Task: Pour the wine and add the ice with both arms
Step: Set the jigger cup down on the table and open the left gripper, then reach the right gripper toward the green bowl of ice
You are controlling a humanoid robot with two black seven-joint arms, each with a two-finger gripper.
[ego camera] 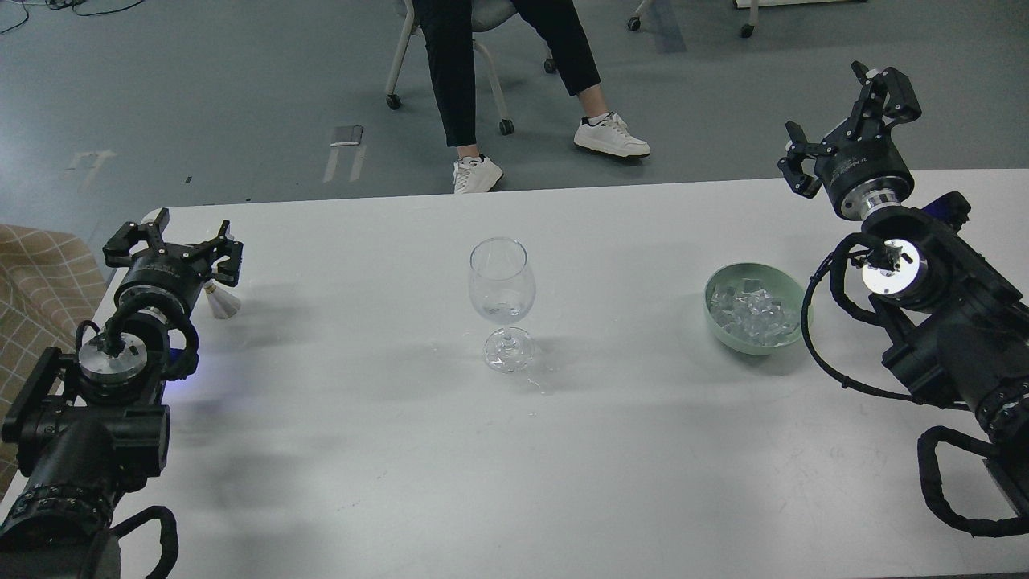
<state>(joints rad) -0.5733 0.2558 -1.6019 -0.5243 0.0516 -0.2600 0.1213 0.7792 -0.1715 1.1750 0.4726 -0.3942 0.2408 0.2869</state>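
A clear wine glass (502, 299) stands at the table's middle with a little clear wine (504, 308) at the bottom of its bowl. Clear ice cubes (752, 307) lie heaped in a pale green bowl (792, 322) to its right. My left gripper (175, 243) is open at the table's far left, fingers spread. A small metal cup (222, 304) shows only as a silver cone just right of its wrist; the rest is hidden. My right gripper (844, 121) is open and empty, raised behind the bowl at the far right.
A white table (514, 450) carries everything. A seated person's legs (514, 88) and a wheeled chair are beyond its far edge. A checked tan cloth (40, 273) lies off the table's left edge.
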